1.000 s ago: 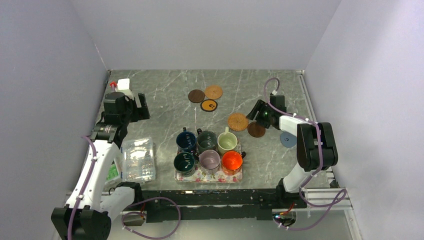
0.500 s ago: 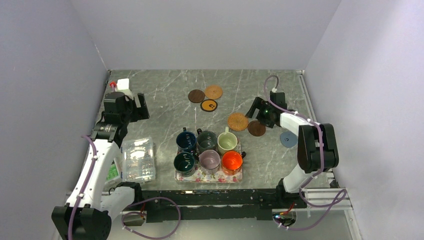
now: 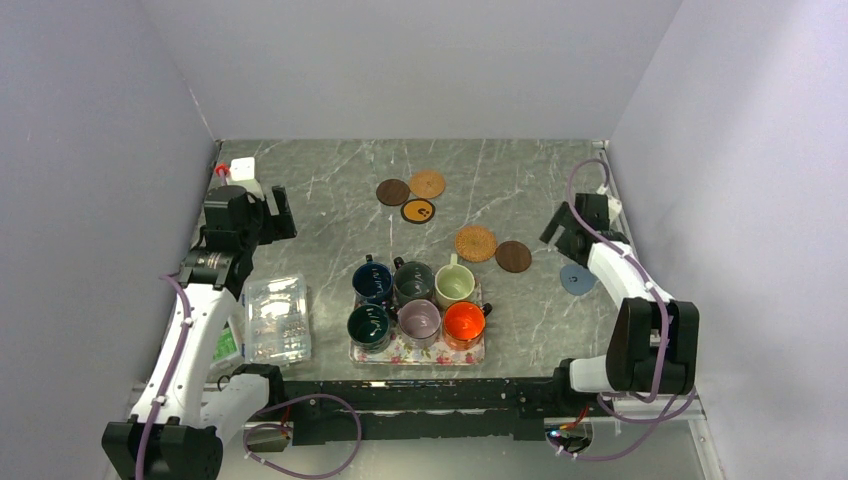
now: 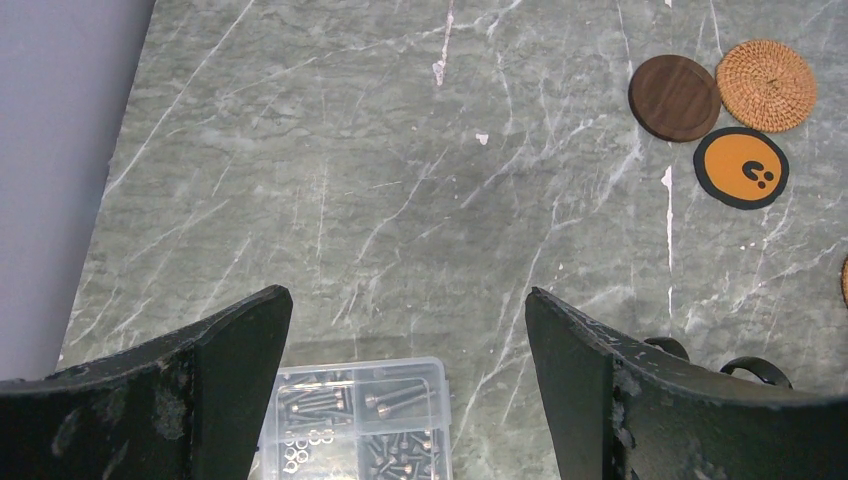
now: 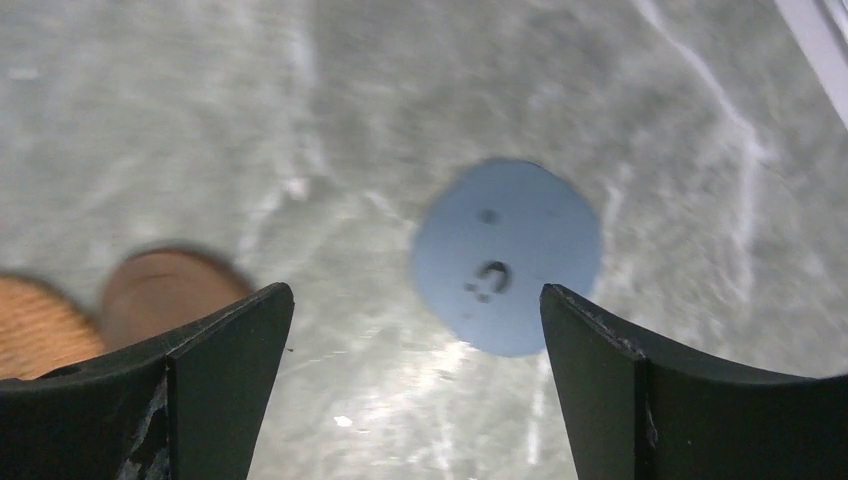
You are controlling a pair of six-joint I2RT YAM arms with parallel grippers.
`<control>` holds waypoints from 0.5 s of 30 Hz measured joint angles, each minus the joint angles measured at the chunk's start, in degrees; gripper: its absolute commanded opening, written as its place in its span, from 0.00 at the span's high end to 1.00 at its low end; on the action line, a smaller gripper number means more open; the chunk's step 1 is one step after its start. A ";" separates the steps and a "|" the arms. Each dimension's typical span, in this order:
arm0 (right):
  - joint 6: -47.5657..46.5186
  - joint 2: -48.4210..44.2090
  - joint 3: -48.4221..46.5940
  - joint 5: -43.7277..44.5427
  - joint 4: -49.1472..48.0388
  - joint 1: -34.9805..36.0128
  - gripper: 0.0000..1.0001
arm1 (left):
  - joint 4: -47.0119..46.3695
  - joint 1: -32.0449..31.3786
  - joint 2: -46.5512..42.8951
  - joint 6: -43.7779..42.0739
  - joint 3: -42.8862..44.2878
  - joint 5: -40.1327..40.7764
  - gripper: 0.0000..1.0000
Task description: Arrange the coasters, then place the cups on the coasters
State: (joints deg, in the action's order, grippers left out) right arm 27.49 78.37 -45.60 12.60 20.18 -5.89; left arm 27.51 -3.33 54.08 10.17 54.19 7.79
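Observation:
Six coasters lie on the marble table. At the back are a dark brown coaster, a tan woven coaster and a black one with an orange face. Right of centre lie a second woven coaster, a second brown coaster and a blue coaster. Six cups stand on the floral tray: navy, dark green, cream, dark green, mauve, orange. My right gripper hangs open and empty above the blue coaster. My left gripper is open and empty at the far left.
A clear plastic box of screws sits under my left arm. A white block is part of my left wrist. Grey walls close in the table on three sides, and a metal rail runs along the right edge.
My right gripper opened fully, left the brown coaster beside the woven one, and swung back to the right over the blue coaster. The left arm barely moved.

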 measured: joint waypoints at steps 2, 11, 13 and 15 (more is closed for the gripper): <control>-0.02 0.87 1.16 1.03 1.44 -1.97 0.00 | 0.00 0.00 -0.04 0.00 0.00 0.02 0.06; -0.13 4.90 2.47 1.75 3.85 -6.10 0.00 | 0.02 0.04 -0.72 0.00 0.00 0.02 0.06; -0.26 5.03 2.47 1.75 3.85 -6.10 0.00 | 0.02 0.04 -0.76 0.00 0.00 0.02 0.06; -0.33 5.46 2.47 1.73 3.89 -6.08 0.00 | 0.04 0.04 -0.76 0.00 0.00 0.00 0.06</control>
State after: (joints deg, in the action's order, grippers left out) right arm 27.16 83.83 -43.13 14.33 24.08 -11.97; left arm 27.55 -3.29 53.32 10.17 54.19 7.79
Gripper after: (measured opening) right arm 0.994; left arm 0.935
